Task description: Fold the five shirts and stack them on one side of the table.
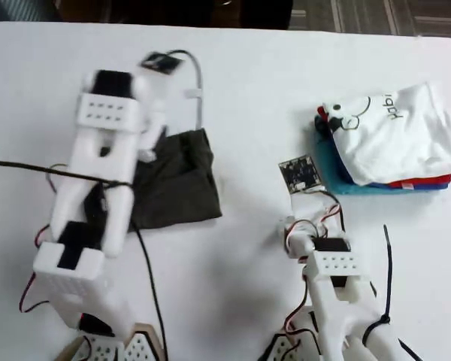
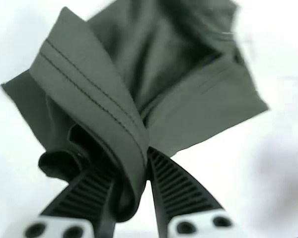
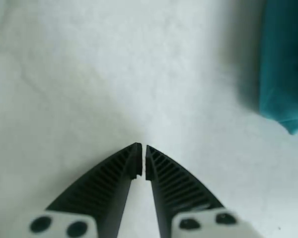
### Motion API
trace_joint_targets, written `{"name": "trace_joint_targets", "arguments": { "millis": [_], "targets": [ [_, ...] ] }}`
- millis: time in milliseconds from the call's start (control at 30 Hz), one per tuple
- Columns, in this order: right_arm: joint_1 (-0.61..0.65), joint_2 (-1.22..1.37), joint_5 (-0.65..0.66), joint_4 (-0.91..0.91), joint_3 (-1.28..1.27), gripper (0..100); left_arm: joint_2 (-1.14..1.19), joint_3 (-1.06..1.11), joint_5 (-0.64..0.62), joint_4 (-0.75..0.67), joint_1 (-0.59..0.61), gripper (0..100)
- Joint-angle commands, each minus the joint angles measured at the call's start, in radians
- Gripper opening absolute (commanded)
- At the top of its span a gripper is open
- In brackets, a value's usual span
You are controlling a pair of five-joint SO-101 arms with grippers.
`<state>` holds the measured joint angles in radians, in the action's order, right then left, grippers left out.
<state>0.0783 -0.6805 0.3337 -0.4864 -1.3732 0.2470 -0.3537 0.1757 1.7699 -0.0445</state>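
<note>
A stitched hem of the dark green shirt is pinched between the closed fingers of the left claw, with cloth bunched around them. The shirt lies rumpled on the left half of the table. The right claw is all but closed on nothing above bare table, near the stack of folded shirts at the far right. The hem should be drawn across level and laid flat before release, so that no crease is trapped.

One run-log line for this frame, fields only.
left gripper: shut on dark green shirt | right gripper: shut, empty, over table | stack: folded shirts, white on top
</note>
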Motion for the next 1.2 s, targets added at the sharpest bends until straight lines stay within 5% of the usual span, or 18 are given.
{"name": "trace_joint_targets", "arguments": {
  "millis": [0,367,1167],
  "targets": [
    [-0.007,-0.028,-0.009,0.013,0.005,2.0,-0.057,-0.081,-0.006,-0.005,-0.084,3],
    [-0.007,-0.028,-0.009,0.013,0.005,2.0,0.052,-0.114,-0.044,-0.109,-0.157,3],
    [-0.007,-0.028,-0.009,0.027,0.003,2.0,0.069,-0.239,-0.064,0.0,-0.158,3]
  ]
}}
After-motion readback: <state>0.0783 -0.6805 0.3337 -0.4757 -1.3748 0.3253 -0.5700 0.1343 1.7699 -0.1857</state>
